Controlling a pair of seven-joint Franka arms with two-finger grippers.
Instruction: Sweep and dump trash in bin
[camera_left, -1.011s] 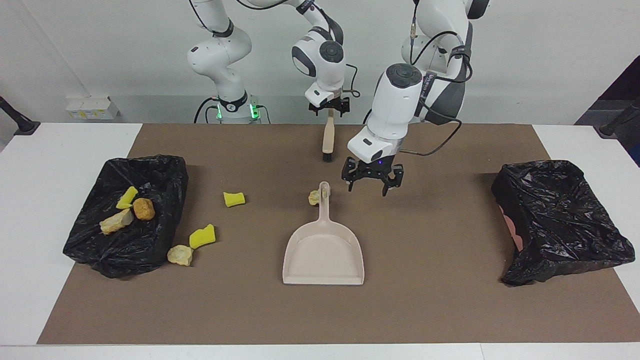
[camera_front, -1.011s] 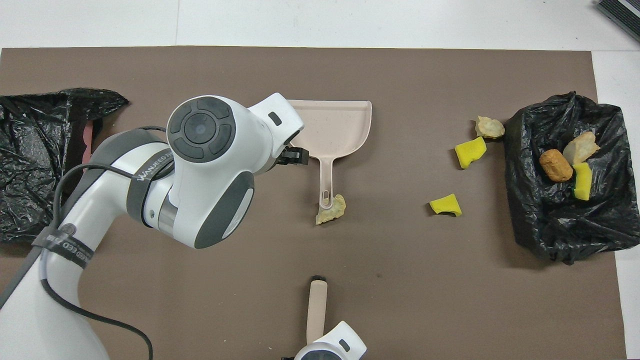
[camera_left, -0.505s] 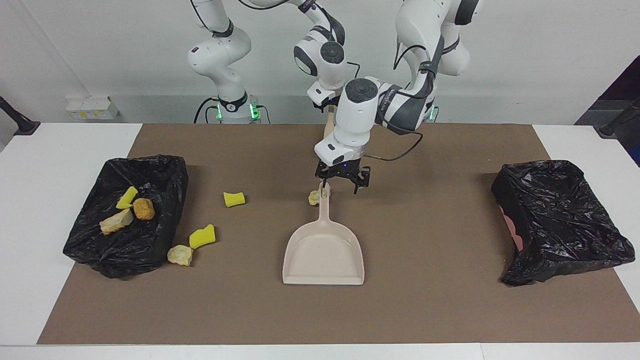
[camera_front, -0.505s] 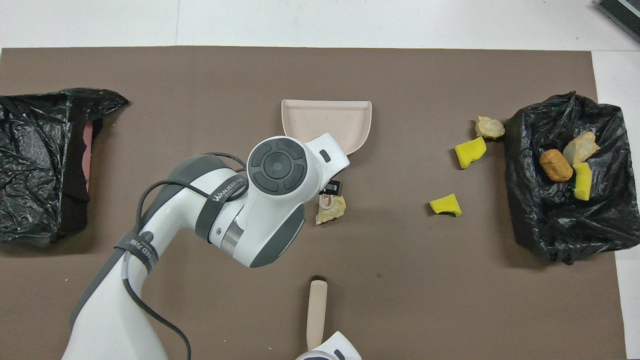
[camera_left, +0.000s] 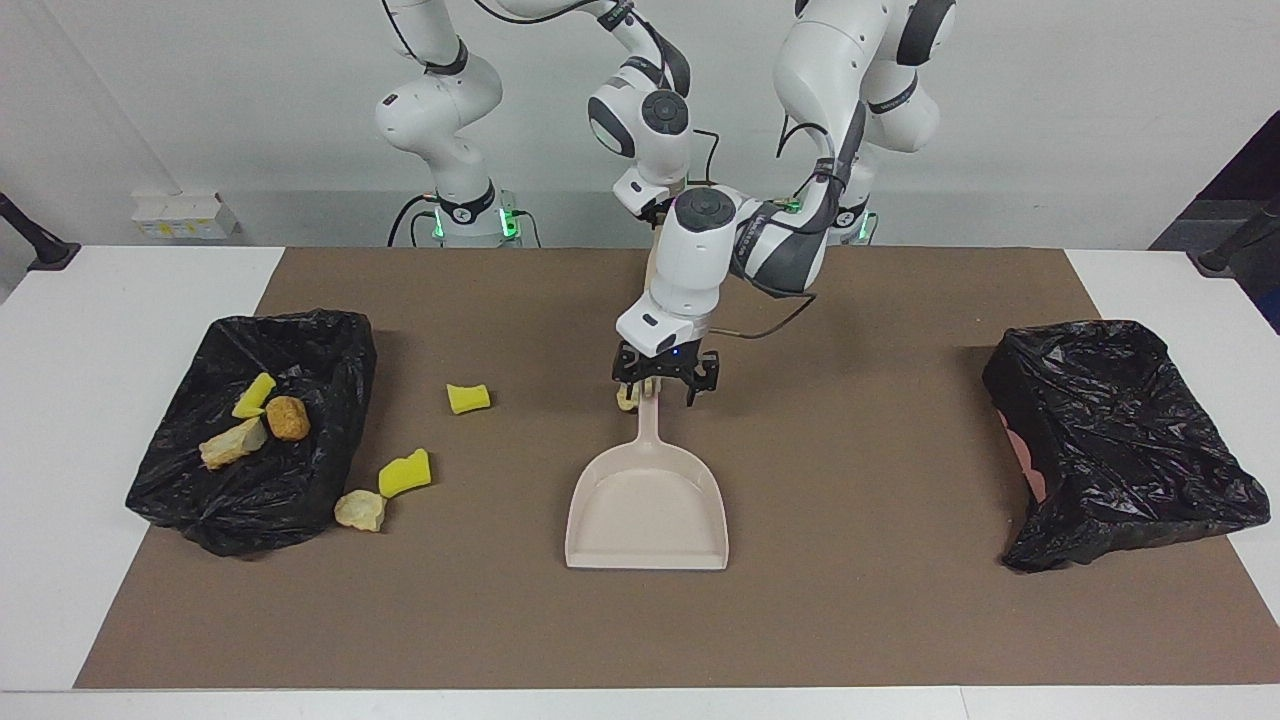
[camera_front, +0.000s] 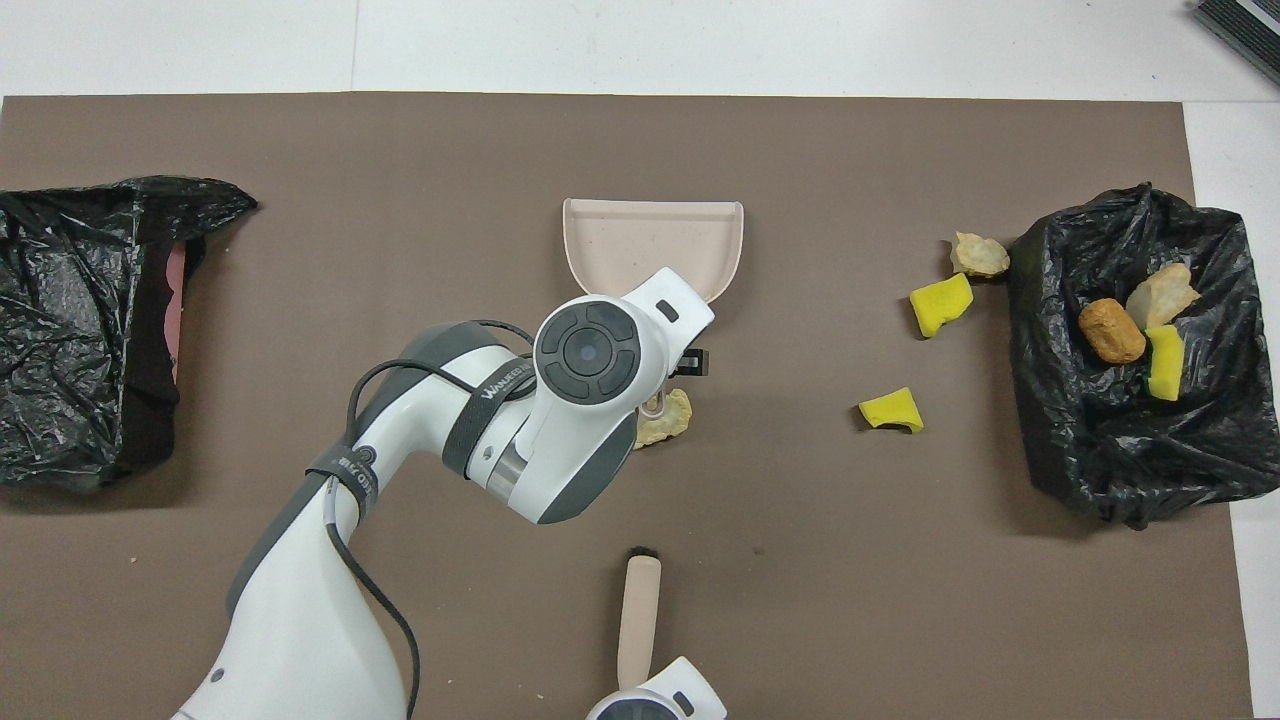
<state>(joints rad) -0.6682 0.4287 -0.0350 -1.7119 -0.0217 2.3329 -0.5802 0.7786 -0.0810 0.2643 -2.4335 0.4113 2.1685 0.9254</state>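
From my station I start with the brown mat (camera_left: 860, 620) that covers the table, with a bin lined in black plastic (camera_left: 262, 440) at the right arm's end and a second black-lined bin (camera_left: 1120, 430) at the left arm's end. The dustpan (camera_left: 648, 510) lies mid-mat, its handle pointing toward the robots. My left gripper (camera_left: 655, 388) is down at the tip of that handle with its fingers spread to either side of it, not closed on it as far as I can judge. My right gripper (camera_left: 655, 212) holds the brush (camera_front: 636, 620) flat on the mat near the robots and waits there. Of the trash, three scraps (camera_left: 262, 420) already sit in the bin at the right arm's end, two (camera_left: 388, 490) lie on the mat just beside that bin, one yellow piece (camera_left: 468, 398) lies between bin and dustpan, and a tan chunk (camera_front: 665, 418) touches the handle tip. That chunk worries me: closing here could pinch it against the handle, spoiling the grip, or knock it away. A grip so far out on the handle may also let the pan droop when lifted.
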